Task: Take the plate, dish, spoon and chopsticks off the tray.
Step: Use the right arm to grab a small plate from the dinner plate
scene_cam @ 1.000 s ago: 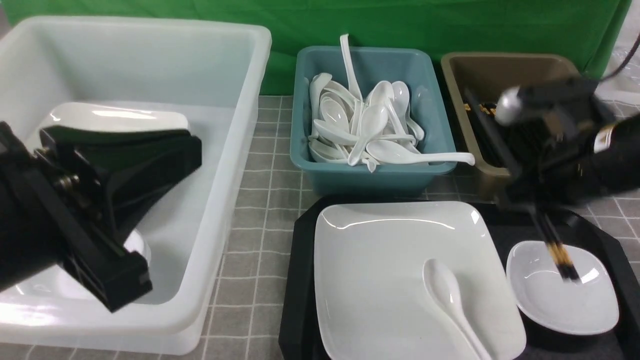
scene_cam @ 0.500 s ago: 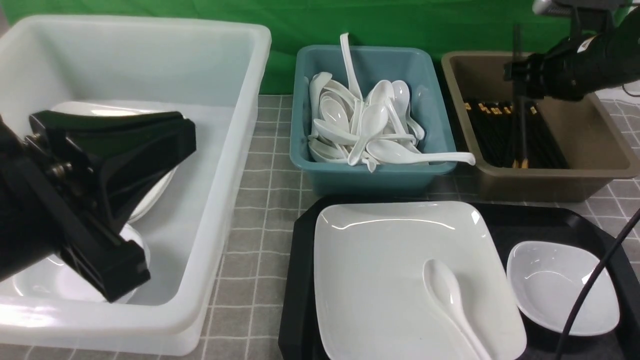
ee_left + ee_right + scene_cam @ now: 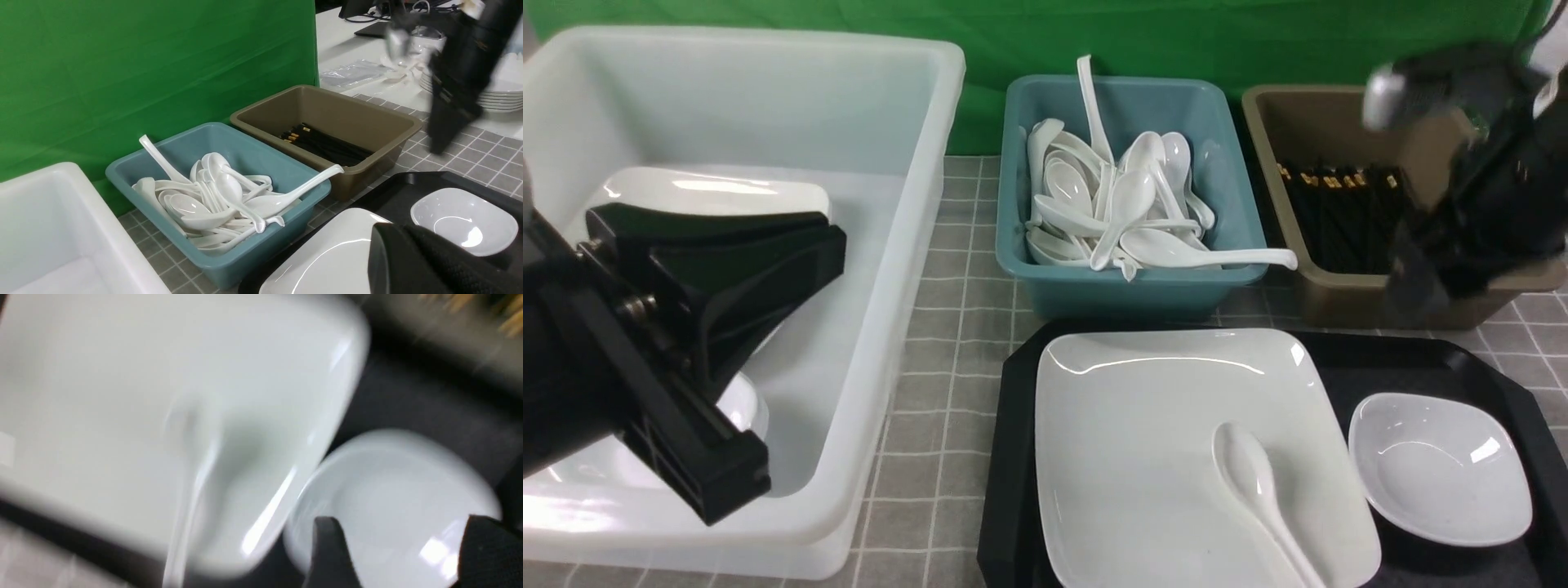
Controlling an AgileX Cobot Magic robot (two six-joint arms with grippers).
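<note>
The black tray (image 3: 1013, 457) holds the large white plate (image 3: 1143, 441), with the white spoon (image 3: 1250, 482) lying on its near right part. The small white dish (image 3: 1437, 469) sits on the tray to the plate's right. No chopsticks are on the tray. Several black chopsticks (image 3: 1339, 212) lie in the brown tub (image 3: 1331, 302), and I cannot tell the pair apart. My right gripper (image 3: 1413, 286) is blurred, above the tub's front right edge. In the right wrist view it (image 3: 402, 539) is open and empty above the dish (image 3: 388, 477). My left gripper (image 3: 837, 237) is shut and empty over the white tub.
A large white tub (image 3: 907, 269) on the left holds white plates and dishes. A teal tub (image 3: 1127, 294) behind the tray is full of white spoons, one handle sticking out over its right rim. A green backdrop closes the back.
The right gripper carried the chopsticks from over the dish up to the brown tub, let them go there, and now comes back down toward the tray, open. The left arm barely moved.
</note>
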